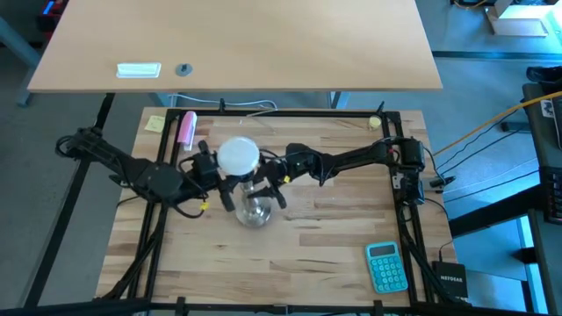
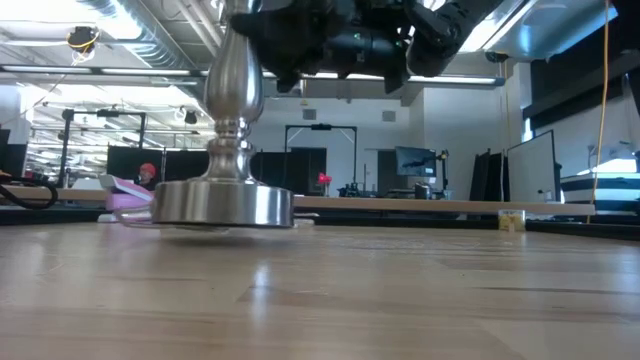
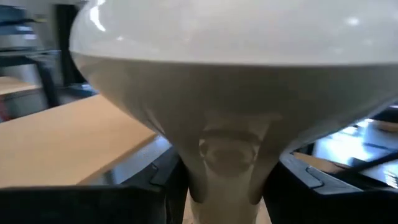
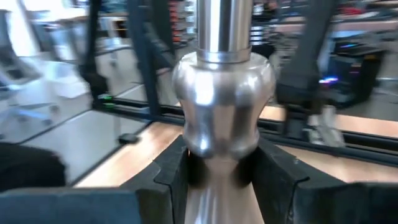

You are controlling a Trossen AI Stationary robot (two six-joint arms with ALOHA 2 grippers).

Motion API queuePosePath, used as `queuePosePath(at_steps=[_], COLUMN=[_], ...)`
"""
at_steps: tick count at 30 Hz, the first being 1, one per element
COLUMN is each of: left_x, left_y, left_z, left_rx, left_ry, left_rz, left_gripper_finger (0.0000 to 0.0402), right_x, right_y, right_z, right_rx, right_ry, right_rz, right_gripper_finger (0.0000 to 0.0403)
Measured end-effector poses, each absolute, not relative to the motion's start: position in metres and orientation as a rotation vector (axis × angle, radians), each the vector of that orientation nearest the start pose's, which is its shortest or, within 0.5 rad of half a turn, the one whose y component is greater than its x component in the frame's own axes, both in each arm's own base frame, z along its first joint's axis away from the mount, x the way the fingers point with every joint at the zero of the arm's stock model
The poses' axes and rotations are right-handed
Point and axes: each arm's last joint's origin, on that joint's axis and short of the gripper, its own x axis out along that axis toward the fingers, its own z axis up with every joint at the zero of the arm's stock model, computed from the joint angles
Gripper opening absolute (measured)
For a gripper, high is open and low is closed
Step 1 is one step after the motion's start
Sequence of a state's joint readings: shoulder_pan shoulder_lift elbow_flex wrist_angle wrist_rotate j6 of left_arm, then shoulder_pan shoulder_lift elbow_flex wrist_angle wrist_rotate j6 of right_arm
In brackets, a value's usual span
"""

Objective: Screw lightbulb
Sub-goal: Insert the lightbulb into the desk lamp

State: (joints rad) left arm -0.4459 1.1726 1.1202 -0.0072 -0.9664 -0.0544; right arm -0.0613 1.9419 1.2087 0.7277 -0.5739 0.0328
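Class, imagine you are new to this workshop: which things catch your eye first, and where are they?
The white lightbulb glows at mid-table, its narrow neck gripped by the left pincer. Beneath it rises a shiny metal lamp stand, its stem clamped by the right pincer reaching in from the right. A turquoise calculator lies near the table's front right corner.

I see even, cool overhead light. Ceiling strips glare in the low view. The bulb fills my left wrist view, soft-edged; the stand carries bright reflections against blurred background.
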Motion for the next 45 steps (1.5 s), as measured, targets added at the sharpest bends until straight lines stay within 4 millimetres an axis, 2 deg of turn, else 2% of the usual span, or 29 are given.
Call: queuePosePath(at_steps=[9, 17, 20, 27, 29, 34, 37, 41, 45], left_x=[0.243, 0.25, 0.251, 0.251, 0.251, 0.251, 0.249, 0.241, 0.233], left_y=[-0.079, -0.071, -0.069, -0.064, -0.063, -0.061, -0.061, -0.062, -0.063], left_z=[0.39, 0.388, 0.386, 0.382, 0.381, 0.382, 0.383, 0.388, 0.393], left_rx=[0.024, 0.164, 0.167, 0.139, 0.128, 0.101, 0.097, 0.094, 0.094], left_ry=[0.048, 0.066, 0.074, 0.123, 0.131, 0.125, 0.121, 0.093, 0.072], left_rz=[0.276, -0.002, -0.029, 0.042, 0.077, 0.15, 0.186, 0.259, 0.259], left_gripper_finger=[0.0152, 0.0152, 0.0152, 0.0152, 0.0152, 0.0152, 0.0152, 0.0152, 0.0152], right_x=[0.427, 0.425, 0.425, 0.428, 0.429, 0.43, 0.429, 0.423, 0.416], right_y=[-0.005, -0.003, -0.003, -0.006, -0.007, -0.01, -0.011, -0.013, -0.014], right_z=[0.232, 0.231, 0.228, 0.226, 0.226, 0.231, 0.232, 0.241, 0.25], right_rx=[0.046, -0.041, -0.059, -0.097, -0.098, -0.109, -0.092, -0.106, -0.128], right_ry=[0.002, -0.017, -0.002, 0.042, 0.051, 0.053, 0.079, 0.133, 0.164], right_rz=[0.728, 0.847, 0.829, 0.626, 0.578, 0.453, 0.422, 0.344, 0.312], right_gripper_finger=[0.0135, 0.0131, 0.013, 0.0129, 0.0149, 0.0247, 0.0289, 0.0315, 0.0318])
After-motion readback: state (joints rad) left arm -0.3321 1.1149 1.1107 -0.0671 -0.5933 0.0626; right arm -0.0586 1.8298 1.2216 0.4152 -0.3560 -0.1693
